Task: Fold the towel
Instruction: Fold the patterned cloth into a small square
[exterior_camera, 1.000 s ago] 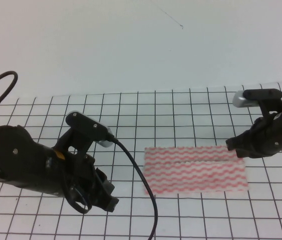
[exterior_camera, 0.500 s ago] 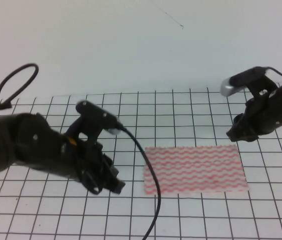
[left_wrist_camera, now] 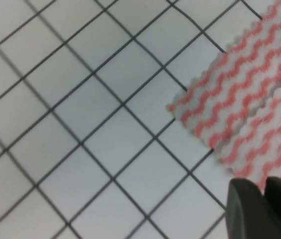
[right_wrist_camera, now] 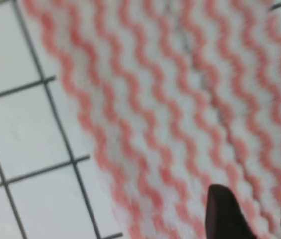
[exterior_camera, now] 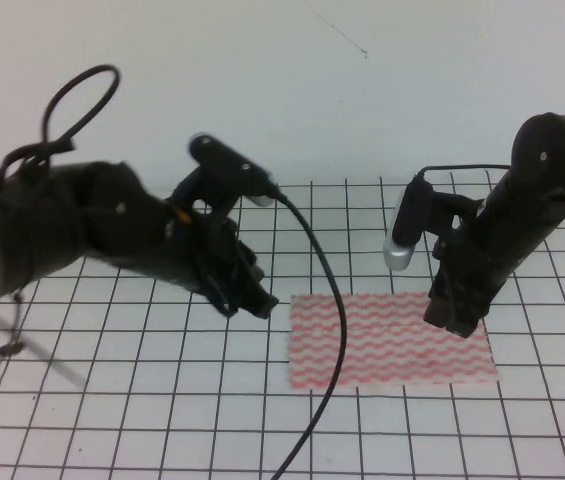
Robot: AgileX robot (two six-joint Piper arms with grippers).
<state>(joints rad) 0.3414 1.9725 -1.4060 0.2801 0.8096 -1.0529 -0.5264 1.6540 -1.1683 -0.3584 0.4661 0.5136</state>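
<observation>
The towel (exterior_camera: 390, 340), white with red wavy stripes, lies flat as a folded rectangle on the gridded table. A fold edge runs across it in the right wrist view. My left gripper (exterior_camera: 254, 302) hovers just off the towel's left edge; in the left wrist view the left gripper (left_wrist_camera: 265, 186) has its fingers pressed together with nothing between them, and the towel (left_wrist_camera: 239, 84) has its corner close by. My right gripper (exterior_camera: 452, 318) is over the towel's right part. In the right wrist view the right gripper (right_wrist_camera: 259, 214) is open, with the towel (right_wrist_camera: 180, 99) showing between its fingers.
The white table (exterior_camera: 112, 400) carries a black grid. A black cable (exterior_camera: 334, 330) from the left arm hangs across the towel's left edge toward the near side. A plain white wall stands behind.
The right gripper let go of the towel's far right corner, opened and swung in over the towel's right part. The left arm rose and moved right, up to the towel's left edge.
</observation>
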